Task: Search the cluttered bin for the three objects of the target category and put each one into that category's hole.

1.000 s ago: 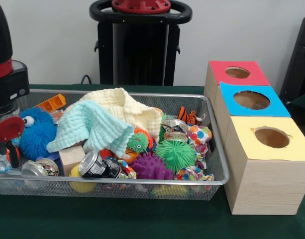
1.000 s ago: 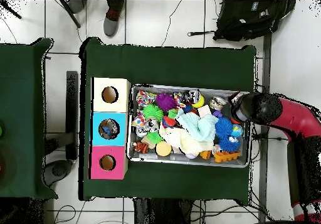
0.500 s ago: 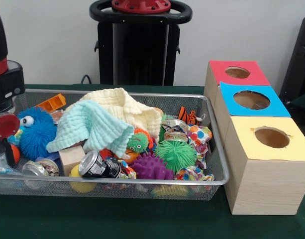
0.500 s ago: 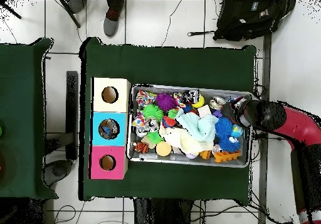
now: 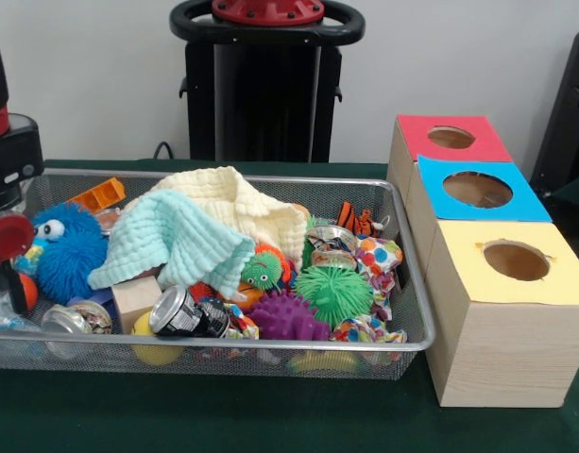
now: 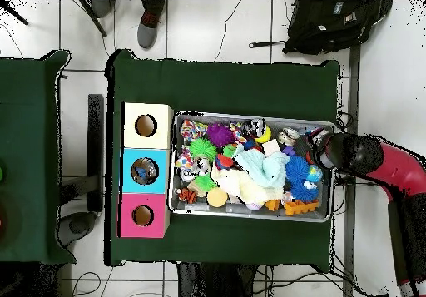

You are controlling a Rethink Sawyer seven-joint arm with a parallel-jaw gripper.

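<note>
Green table [image 5: 223, 425]: bin [image 5: 402, 283] beside claw [image 5: 8, 274].

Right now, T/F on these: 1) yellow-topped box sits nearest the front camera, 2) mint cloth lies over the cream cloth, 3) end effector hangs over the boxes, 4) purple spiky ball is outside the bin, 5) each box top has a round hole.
1) True: the yellow-topped box stands nearest, then the blue-topped box, then the red-topped box.
2) True: the mint cloth drapes over the cream cloth.
3) False: the end effector is at the bin's opposite end from the boxes.
4) False: the purple spiky ball lies inside the bin, beside the green spiky ball.
5) True.
</note>
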